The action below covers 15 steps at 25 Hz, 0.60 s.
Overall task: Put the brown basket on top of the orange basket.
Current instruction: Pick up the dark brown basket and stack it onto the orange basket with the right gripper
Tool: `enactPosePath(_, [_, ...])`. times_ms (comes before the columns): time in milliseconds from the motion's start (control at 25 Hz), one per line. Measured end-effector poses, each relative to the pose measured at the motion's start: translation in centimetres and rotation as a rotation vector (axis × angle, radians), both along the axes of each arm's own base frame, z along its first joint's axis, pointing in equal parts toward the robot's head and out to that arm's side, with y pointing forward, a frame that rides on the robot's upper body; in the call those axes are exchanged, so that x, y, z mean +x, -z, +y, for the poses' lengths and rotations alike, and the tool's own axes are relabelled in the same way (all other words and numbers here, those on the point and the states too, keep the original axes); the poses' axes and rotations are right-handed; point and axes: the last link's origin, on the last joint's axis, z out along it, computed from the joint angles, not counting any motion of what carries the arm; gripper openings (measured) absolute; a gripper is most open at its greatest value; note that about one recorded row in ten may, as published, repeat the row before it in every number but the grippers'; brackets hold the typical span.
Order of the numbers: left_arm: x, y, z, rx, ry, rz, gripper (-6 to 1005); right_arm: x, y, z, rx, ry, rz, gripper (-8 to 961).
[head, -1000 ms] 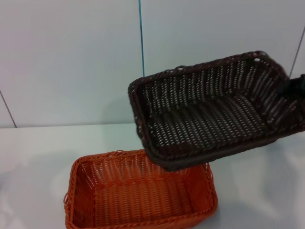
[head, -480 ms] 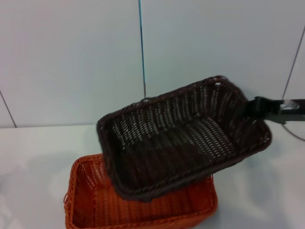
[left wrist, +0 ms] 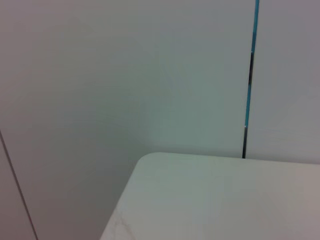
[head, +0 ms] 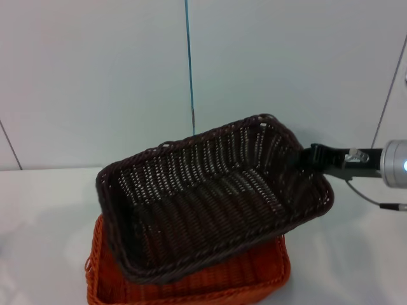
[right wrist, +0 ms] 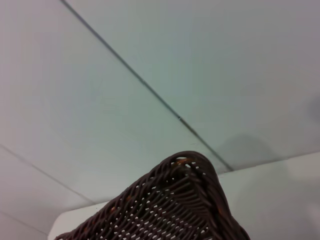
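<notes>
The brown basket [head: 210,200] hangs tilted in the air over the orange basket [head: 254,270], its low left end close above the orange one's rim. My right gripper [head: 305,159] reaches in from the right and is shut on the brown basket's right rim. In the right wrist view a corner of the brown basket [right wrist: 170,210] fills the lower part. The orange basket rests on the white table [head: 44,210], mostly covered by the brown one. My left gripper is out of view.
A white panelled wall [head: 95,76] with a blue-black seam [head: 189,57] rises behind the table. The left wrist view shows only a rounded table corner [left wrist: 150,165] and the wall. A thin cable [head: 369,198] hangs under my right arm.
My right gripper has carried the brown basket leftward and downward, from up at the right to over the orange basket. The orange basket has stayed put.
</notes>
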Motion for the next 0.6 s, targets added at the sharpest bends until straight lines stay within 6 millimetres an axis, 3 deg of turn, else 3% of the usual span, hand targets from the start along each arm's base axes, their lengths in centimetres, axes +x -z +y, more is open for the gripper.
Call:
enactPosePath(320, [0.1,0.0,0.2,0.0,0.004,0.0,889,-0.3,2.0,-1.0,-0.026,-0.001,0.038,217])
enactPosePath(600, [0.1,0.0,0.2,-0.001,0.004,0.001,889,0.1,2.6,-1.3,-0.014,0.013,0.054,219])
